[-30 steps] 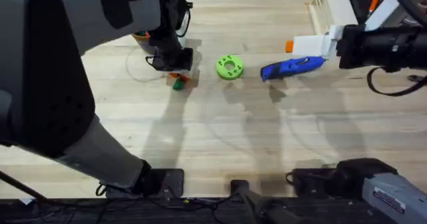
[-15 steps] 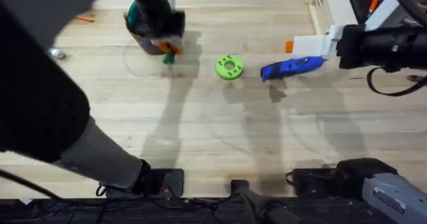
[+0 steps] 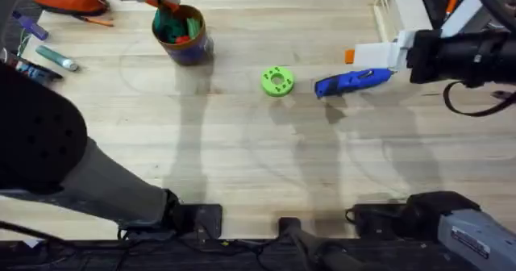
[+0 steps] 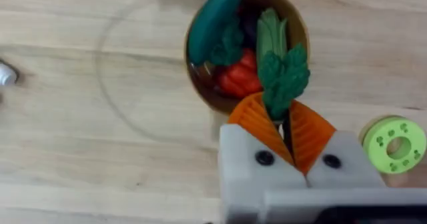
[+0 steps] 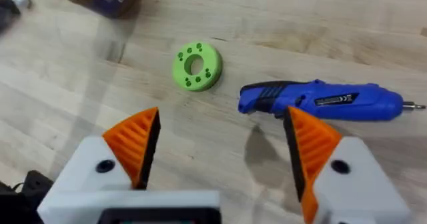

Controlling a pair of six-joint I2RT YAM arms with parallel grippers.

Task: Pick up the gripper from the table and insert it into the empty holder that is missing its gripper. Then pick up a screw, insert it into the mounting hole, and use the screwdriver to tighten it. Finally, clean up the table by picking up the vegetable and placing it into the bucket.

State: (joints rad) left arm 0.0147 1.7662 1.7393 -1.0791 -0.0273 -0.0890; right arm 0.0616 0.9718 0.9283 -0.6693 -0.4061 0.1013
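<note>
On the table (image 3: 266, 166) the bucket (image 3: 184, 37) stands at eleven o'clock in the overhead view, holding red and green toy food. Above its rim the left gripper (image 4: 285, 127) pinches the vegetable (image 4: 283, 77) between its orange pads. The screwdriver (image 5: 320, 101) lies just beyond the right gripper (image 5: 220, 151), whose fingers are spread, at two o'clock

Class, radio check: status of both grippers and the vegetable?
Left gripper shut on vegetable, over bucket. Right gripper open above screwdriver. Nothing in the way.
</note>
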